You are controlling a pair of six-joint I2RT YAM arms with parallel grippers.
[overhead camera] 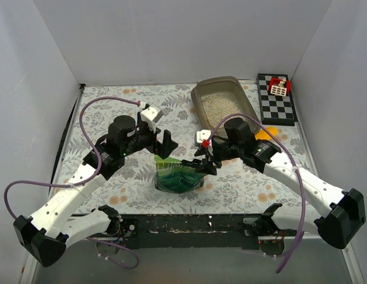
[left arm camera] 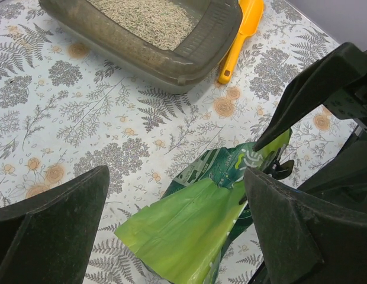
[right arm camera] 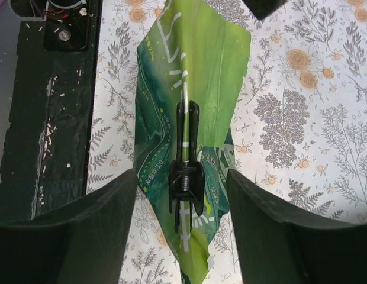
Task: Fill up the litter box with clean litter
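The grey-brown litter box [overhead camera: 250, 109] stands at the back right and holds pale beige clean litter [overhead camera: 222, 105]. Both also show in the left wrist view, the box [left arm camera: 130, 53] and the litter [left arm camera: 148, 15]. A crinkled green bag [overhead camera: 179, 176] stands at the front centre, its folded top held by a black clip [right arm camera: 186, 160]. My left gripper [overhead camera: 167, 145] is open just above the bag's left top corner [left arm camera: 189, 225]. My right gripper [overhead camera: 205, 161] is open, its fingers [right arm camera: 272, 236] on either side of the clip without touching it.
A yellow-orange scoop [overhead camera: 267, 133] lies to the right of the litter box, also in the left wrist view [left arm camera: 242, 29]. A black-and-white checkered board [overhead camera: 277, 103] with a small red and white object [overhead camera: 279, 87] lies at the back right. The table's black front strip [right arm camera: 47, 118] runs beside the bag.
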